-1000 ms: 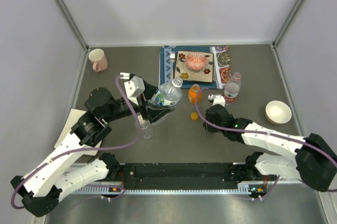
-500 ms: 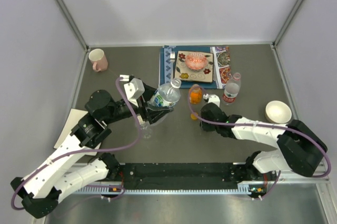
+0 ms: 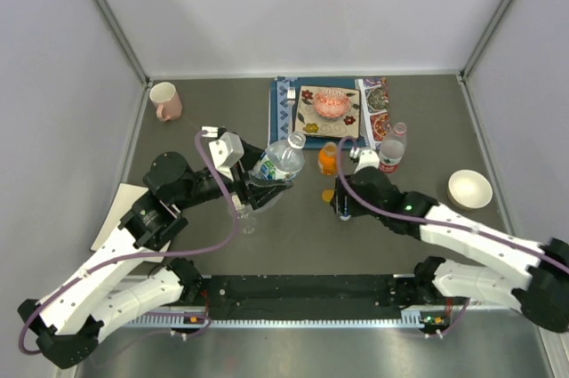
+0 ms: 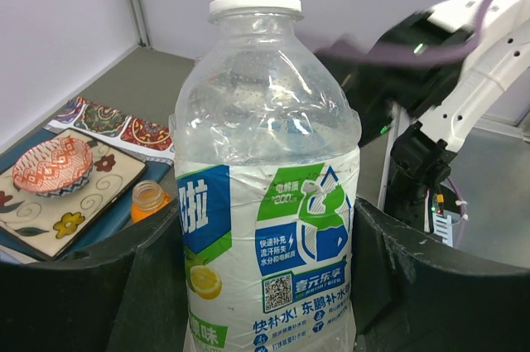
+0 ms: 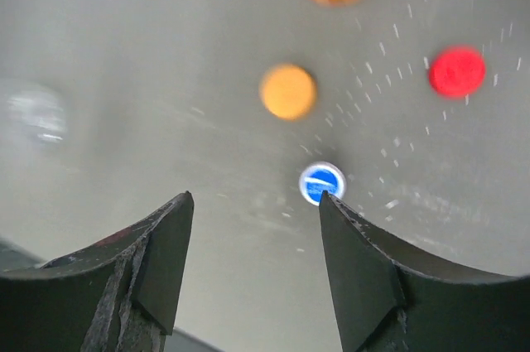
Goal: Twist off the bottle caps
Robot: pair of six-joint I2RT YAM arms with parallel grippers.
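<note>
Grips uncapped labelled bottle (image 4: 265, 228) between left jaws; holds right jaws spread, blue cap (image 5: 321, 183) just beyond one tip on counter (image 5: 149, 103).

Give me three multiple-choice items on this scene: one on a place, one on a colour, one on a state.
1. Where on the table does the pink ceramic mug stand?
A. at the far left corner
B. at the near right corner
C. at the centre

2. In the right wrist view, what colour is the small round plastic cap lying nearest the right claw?
A. green
B. blue
C. black

3. What state is the clear plastic bottle with the blue-white label in, held by the left claw?
A. capped
B. lying flat on the table
C. neck open, cap off

Answers:
1 A, the mug stands by the left wall at the far end.
2 B, a blue cap lies just off that claw's fingertip.
3 C, the left wrist view shows bare threads on the neck.
</note>
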